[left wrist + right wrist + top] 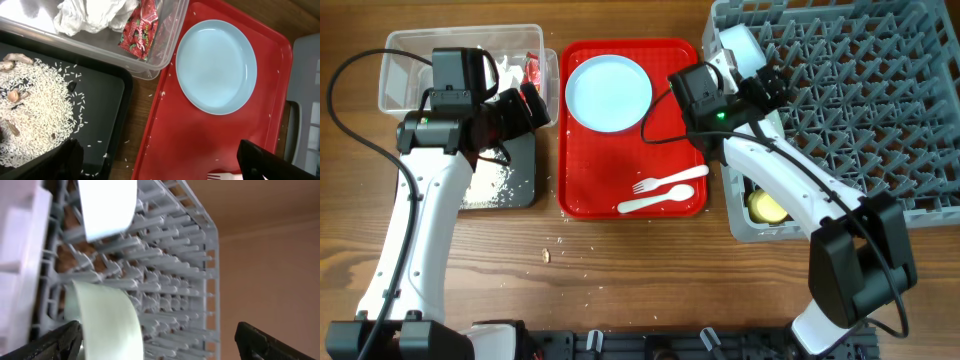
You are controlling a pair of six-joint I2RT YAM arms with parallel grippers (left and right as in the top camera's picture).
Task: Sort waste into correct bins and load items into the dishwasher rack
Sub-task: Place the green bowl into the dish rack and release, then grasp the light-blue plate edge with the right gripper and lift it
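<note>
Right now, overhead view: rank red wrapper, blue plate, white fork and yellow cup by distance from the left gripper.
1. Red wrapper, in tub.
2. Blue plate, on tray.
3. White fork, tray's near end.
4. Yellow cup, in rack.

One pale blue plate [608,92], one white fork [665,182], one white spoon [658,201], one red tray [582,170], one clear tub [405,85], one black tray [105,95], one grey rack [860,110], two pale bowls [107,207] [110,322], one yellow cup [767,208], one red wrapper [141,31].

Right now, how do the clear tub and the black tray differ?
The clear tub is see-through and deeper; the black tray is opaque and shallow. The clear tub holds crumpled tissue and a red wrapper; the black tray holds scattered rice and scraps. Both are rectangular, beside the red tray.
</note>
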